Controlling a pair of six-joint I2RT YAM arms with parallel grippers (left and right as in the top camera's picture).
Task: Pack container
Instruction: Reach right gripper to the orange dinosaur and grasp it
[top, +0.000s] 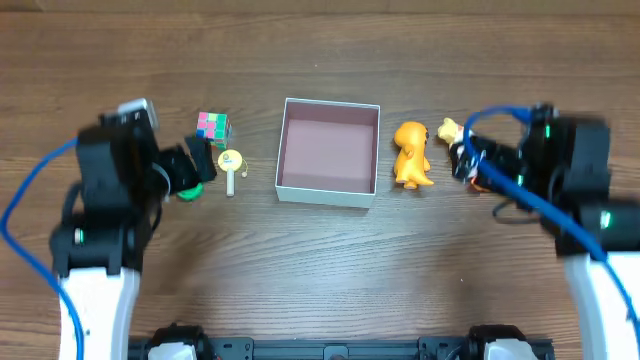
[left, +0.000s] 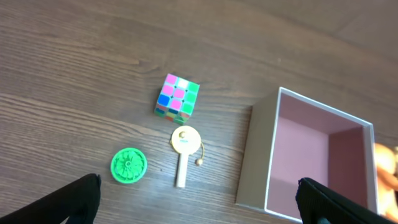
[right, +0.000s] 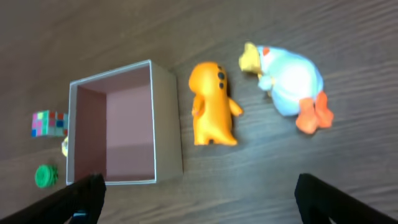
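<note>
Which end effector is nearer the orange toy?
Right. The right end effector sits just beside the orange toy; the left end effector is across the box, near the green disc.

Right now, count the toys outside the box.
5. Left of the white-walled square container: multicoloured puzzle cube, green plastic disc, yellow round-headed paddle. Right: orange plastic dinosaur, white duck figure.

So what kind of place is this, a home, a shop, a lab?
Probably a robotics lab or test bench: a left arm and a right arm, both cabled, flank a wooden table, with small toys like a puzzle cube and an orange figure laid out beside an open container.
</note>
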